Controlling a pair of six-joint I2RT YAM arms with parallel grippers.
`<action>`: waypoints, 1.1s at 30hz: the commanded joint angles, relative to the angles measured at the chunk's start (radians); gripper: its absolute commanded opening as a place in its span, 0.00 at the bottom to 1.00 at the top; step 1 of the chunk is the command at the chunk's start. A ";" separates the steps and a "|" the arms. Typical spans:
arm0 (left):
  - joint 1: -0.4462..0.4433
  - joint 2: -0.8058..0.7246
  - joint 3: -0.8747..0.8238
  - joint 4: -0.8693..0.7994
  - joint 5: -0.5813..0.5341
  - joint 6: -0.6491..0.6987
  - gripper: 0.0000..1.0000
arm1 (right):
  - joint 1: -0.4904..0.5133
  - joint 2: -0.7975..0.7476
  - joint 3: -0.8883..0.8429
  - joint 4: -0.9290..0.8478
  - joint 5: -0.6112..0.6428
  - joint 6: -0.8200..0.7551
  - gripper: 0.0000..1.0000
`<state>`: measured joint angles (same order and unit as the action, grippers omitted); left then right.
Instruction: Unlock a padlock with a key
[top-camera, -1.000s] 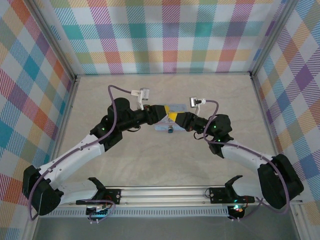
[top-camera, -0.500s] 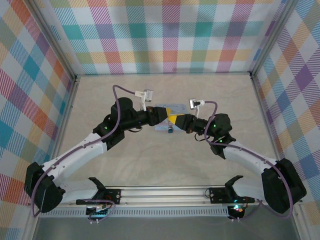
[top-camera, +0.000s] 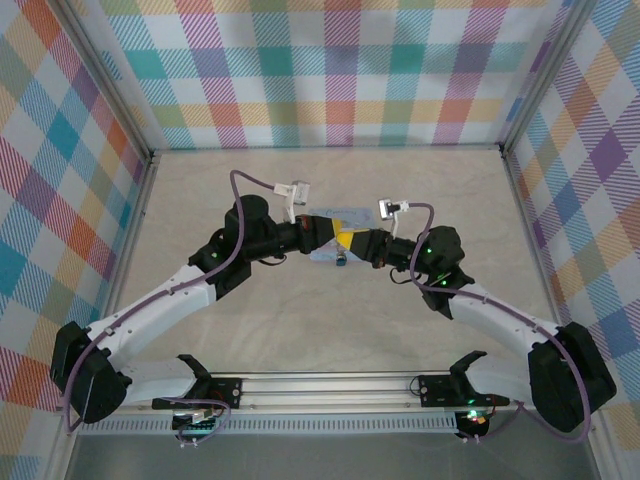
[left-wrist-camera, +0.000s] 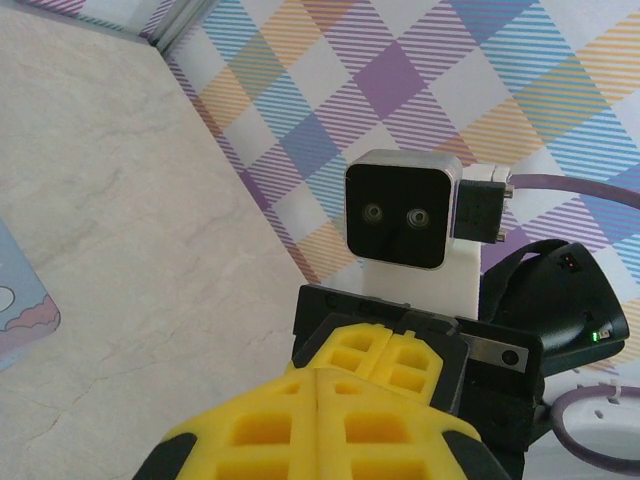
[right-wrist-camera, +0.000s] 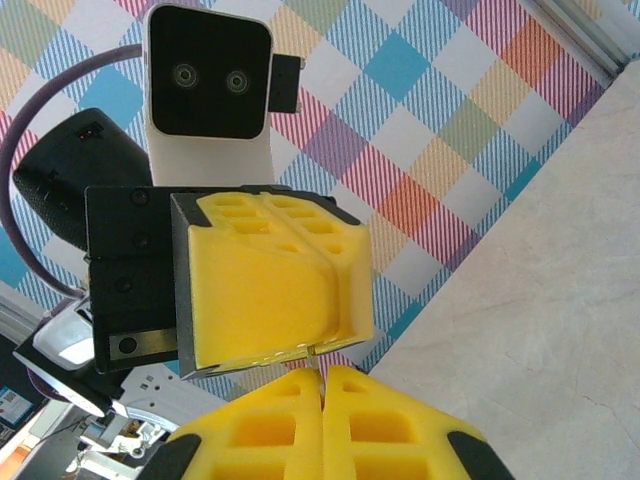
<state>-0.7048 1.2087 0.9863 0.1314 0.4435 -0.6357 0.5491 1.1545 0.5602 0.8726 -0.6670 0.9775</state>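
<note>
My two grippers meet tip to tip above the pale blue tin (top-camera: 352, 214) at mid-table. The right gripper (right-wrist-camera: 322, 375) is shut on the key (right-wrist-camera: 313, 351), a thin metal sliver poking out of its yellow fingertips. The key's far end reaches the seam of the left gripper (right-wrist-camera: 335, 335), whose yellow fingers are also pressed together. In the left wrist view the left gripper (left-wrist-camera: 318, 372) is shut and faces the right gripper (left-wrist-camera: 395, 335), with the key hidden there. The small padlock (top-camera: 341, 260) lies at the tin's near edge, just below both grippers (top-camera: 345, 238).
A corner of the tin (left-wrist-camera: 20, 310) shows at the left of the left wrist view. Checked walls (top-camera: 330, 60) close in the table on three sides. The rail with the arm bases (top-camera: 330, 385) runs along the near edge. Bare tabletop (top-camera: 300, 320) lies around the tin.
The left gripper has shut, its fingers closing where the key sticks out of the right gripper. The left arm has edged slightly toward the right. The right gripper stayed shut.
</note>
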 joint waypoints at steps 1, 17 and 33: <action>0.001 -0.024 0.008 -0.010 -0.038 0.017 0.00 | -0.006 -0.024 0.033 0.008 -0.006 -0.033 0.00; 0.033 -0.041 0.005 -0.284 -0.304 0.047 0.91 | -0.067 -0.198 0.151 -0.713 0.219 -0.318 0.00; 0.162 0.355 0.104 -0.221 -0.370 0.026 1.00 | -0.079 -0.065 0.259 -1.194 0.830 -0.516 0.00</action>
<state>-0.5667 1.5188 1.0359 -0.1478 0.0845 -0.6098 0.4767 1.0668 0.7940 -0.2775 0.0593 0.5026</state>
